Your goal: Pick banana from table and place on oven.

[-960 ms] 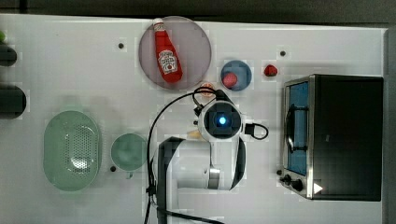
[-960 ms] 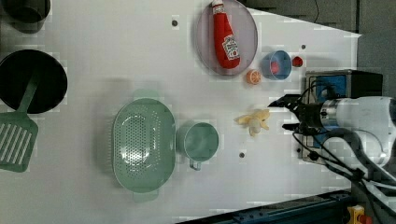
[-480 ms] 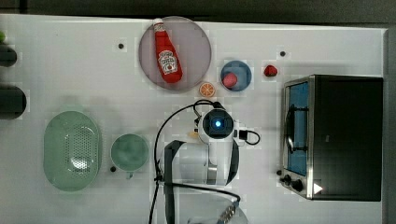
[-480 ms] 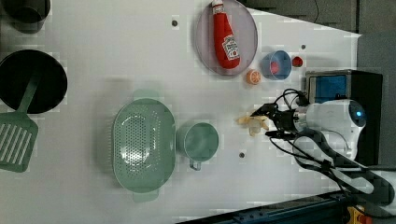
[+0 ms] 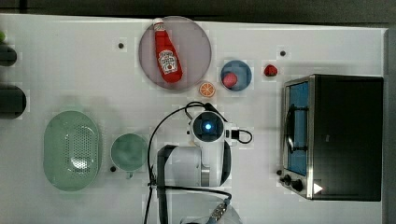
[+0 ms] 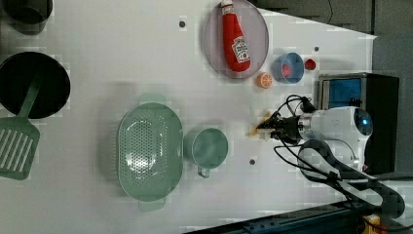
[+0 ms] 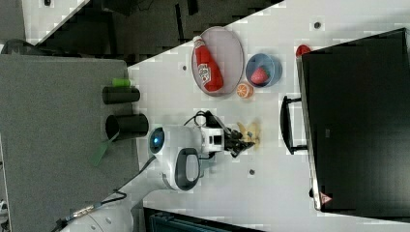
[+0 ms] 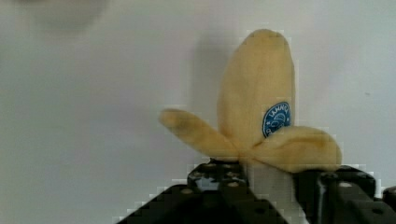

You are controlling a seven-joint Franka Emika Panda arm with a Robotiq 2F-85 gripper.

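White table [image 5: 70,70] carries the banana [image 8: 257,116] between the gripper [image 8: 268,186] jaws, which pinch its whitish centre; it lies near the oven [image 5: 345,135], 1 orange slice [image 5: 207,89] nearby.

Grey panel [image 7: 53,125] beside the white worktop, dark floor [image 7: 145,24] beyond, even lighting.

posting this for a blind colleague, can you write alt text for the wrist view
A pale-yellow peeled banana with a round blue sticker lies on the white table, its peel strips splayed outward. The black claw is closed around the banana's whitish core.
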